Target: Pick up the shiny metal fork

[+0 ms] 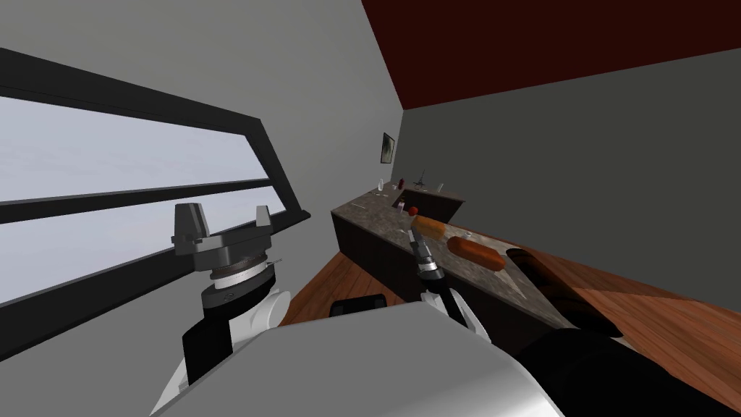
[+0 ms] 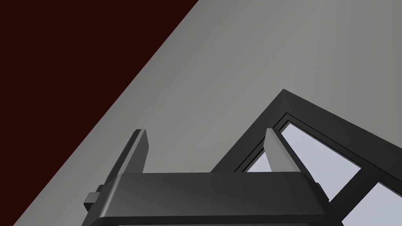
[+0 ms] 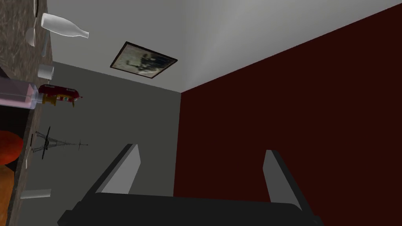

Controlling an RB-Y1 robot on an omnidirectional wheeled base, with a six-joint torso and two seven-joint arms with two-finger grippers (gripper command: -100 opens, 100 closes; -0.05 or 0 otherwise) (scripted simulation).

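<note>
My right gripper (image 3: 202,157) gapes empty, the counter (image 3: 15,23) off one finger's side, spread ready to grasp; my left gripper (image 1: 226,215), likewise open and empty, is raised clear.

Small items (image 1: 382,186) at the tabletop's (image 1: 376,221) far end are too tiny to name; whether one is the fork cannot be told. The right wrist view's edge cuts off a pink bottle (image 3: 15,96) and a red ball (image 3: 8,147).

Dim, even light indoors. The window (image 1: 108,166) behind the left gripper (image 1: 226,213) and its jaws is the one bright, washed-out patch. The grey walls (image 1: 325,72) shade darker toward the far corner. The head view is rolled, its walls splaying at the edges. Outlines are crisp.
</note>
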